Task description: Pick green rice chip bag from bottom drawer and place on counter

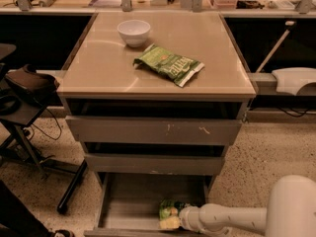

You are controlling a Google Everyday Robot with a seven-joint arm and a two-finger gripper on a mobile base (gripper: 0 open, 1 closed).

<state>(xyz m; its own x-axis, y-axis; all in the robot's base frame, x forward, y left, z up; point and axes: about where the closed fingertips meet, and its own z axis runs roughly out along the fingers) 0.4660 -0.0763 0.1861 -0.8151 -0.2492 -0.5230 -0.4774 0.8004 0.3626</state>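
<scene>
The green rice chip bag (169, 214) lies in the open bottom drawer (129, 201), near its front right. My gripper (178, 220) reaches in from the right at the end of the white arm and sits against the bag's right side. The beige counter (98, 68) tops the grey cabinet above.
On the counter lie a longer flat green bag (169, 64) with a white end and a white bowl (134, 32). The two upper drawers (153, 131) are slightly pulled out. A dark chair (22, 90) and black stand legs are at the left. A white object (295, 79) rests at the right.
</scene>
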